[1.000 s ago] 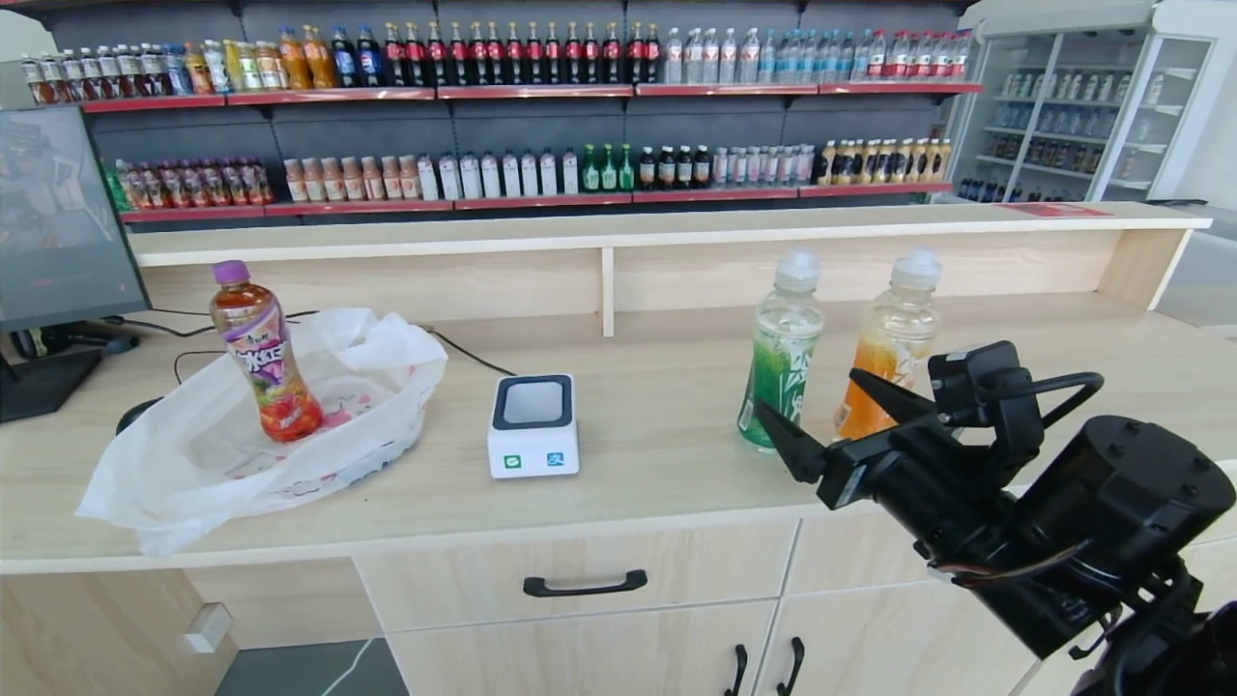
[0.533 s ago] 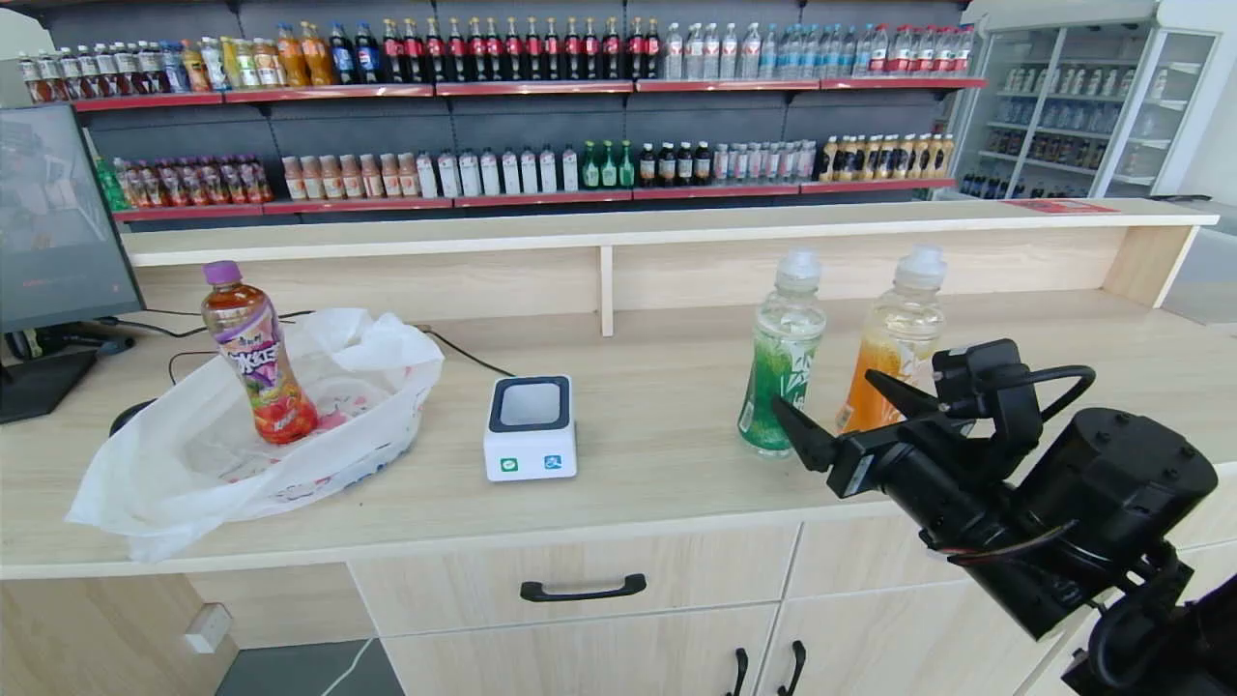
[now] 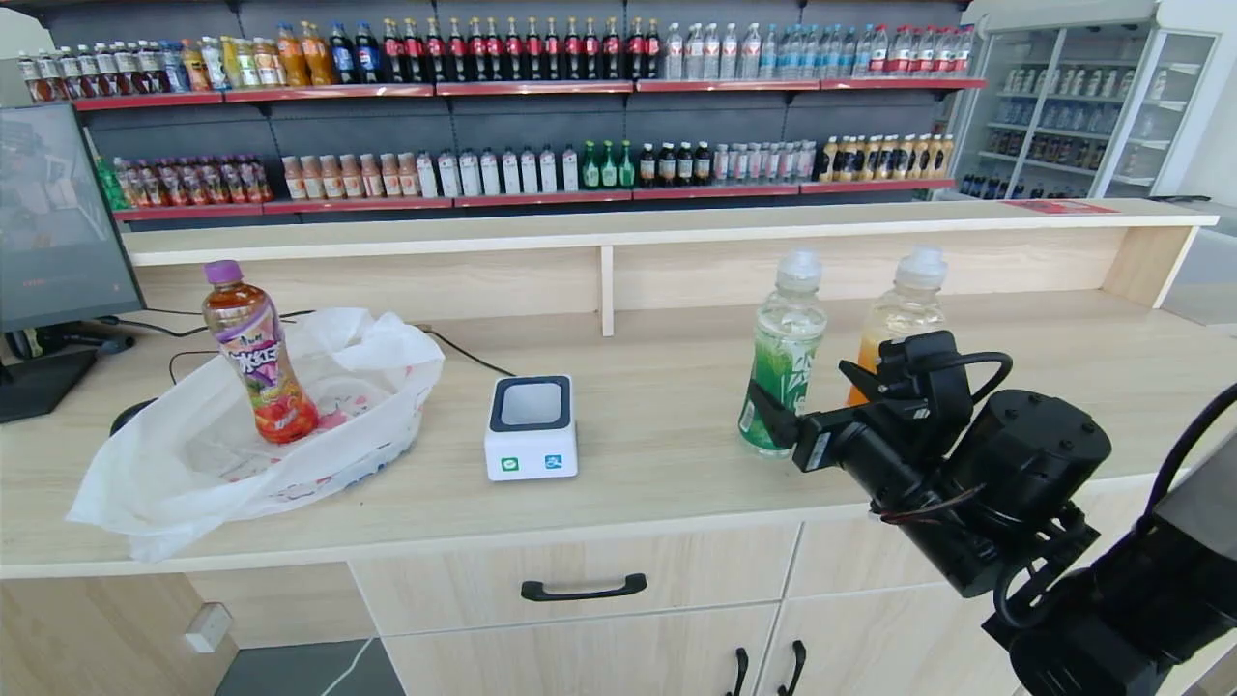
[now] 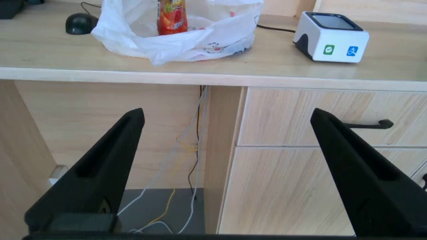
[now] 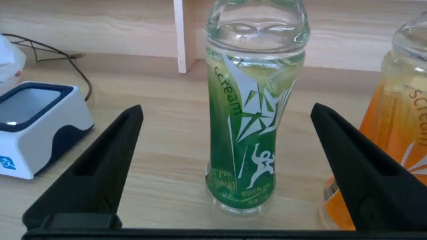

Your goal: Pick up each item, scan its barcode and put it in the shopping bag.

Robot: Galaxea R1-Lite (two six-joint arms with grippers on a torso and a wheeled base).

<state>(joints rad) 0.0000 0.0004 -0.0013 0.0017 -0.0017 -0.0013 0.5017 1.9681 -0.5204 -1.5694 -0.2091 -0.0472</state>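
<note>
— Pale wood counter (image 3: 657,406), shop drinks behind it. So which item is the arm on?

— That green-labelled bottle (image 3: 783,358), upright towards the right end of the counter. The right gripper (image 3: 804,387) sits level with its lower half, fingers spread wide, and the bottle stands in line with the gap between them. From the wrist camera it looks just ahead of the tips; I see no contact.

— And the one next to it?

— An orange bottle (image 3: 899,309), upright too, just beside the green one on the far right and partly hidden behind the arm.

— Anything in the bag?

— Yes, a purple-capped bottle (image 3: 259,358) of reddish drink stands in the white shopping bag (image 3: 193,464), leaning a little. The bag lies slumped open at the left end of the counter, well apart from the other two bottles.

— Where's the scanner?

— The scanner (image 3: 532,425) is a small white box with a dark-framed window on top, between the bag and the green bottle, near the front edge. A black cable (image 3: 469,356) runs from behind it towards the bag.

— What about the other arm?

— The left gripper (image 4: 227,113) hangs below counter height in front of the cabinet fronts, fingers wide apart and holding nothing.

— And around all that?

— A monitor (image 3: 58,213) at the far left with a dark mouse (image 3: 130,416) by the bag, a drawer handle (image 3: 584,586) under the scanner, red-edged shelves (image 3: 541,92) packed with bottles along the back wall, and a glass-door fridge (image 3: 1073,106) at the right.
</note>
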